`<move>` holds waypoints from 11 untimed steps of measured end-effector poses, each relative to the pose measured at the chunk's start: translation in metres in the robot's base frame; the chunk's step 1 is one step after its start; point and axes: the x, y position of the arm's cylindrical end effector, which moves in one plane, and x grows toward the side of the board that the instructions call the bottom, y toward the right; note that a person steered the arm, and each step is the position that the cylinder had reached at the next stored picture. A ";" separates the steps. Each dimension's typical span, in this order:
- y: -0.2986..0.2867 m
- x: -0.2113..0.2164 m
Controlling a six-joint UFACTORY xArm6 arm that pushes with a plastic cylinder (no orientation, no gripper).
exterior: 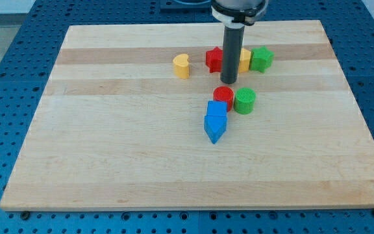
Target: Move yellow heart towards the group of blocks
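Note:
The yellow heart [182,65] lies on the wooden board [109,143] near the view's top, left of the other blocks. To its right is a row: a red star-like block [213,59], a yellow block [245,60] mostly hidden behind the rod, and a green star-like block [261,59]. Below them sit a red cylinder [223,96], a green cylinder [245,101] and two touching blue blocks [216,121]. My tip [229,82] stands between the top row and the red cylinder, well to the right of the yellow heart.
The board is edged by a blue perforated table [12,78] on all sides. The arm's dark mount [239,10] hangs over the board's top edge.

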 end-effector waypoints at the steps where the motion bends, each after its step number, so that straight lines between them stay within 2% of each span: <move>1: -0.004 0.000; 3: -0.076 0.014; 4: -0.100 0.005; 7: -0.110 -0.026; 9: -0.147 -0.042; 11: -0.135 -0.052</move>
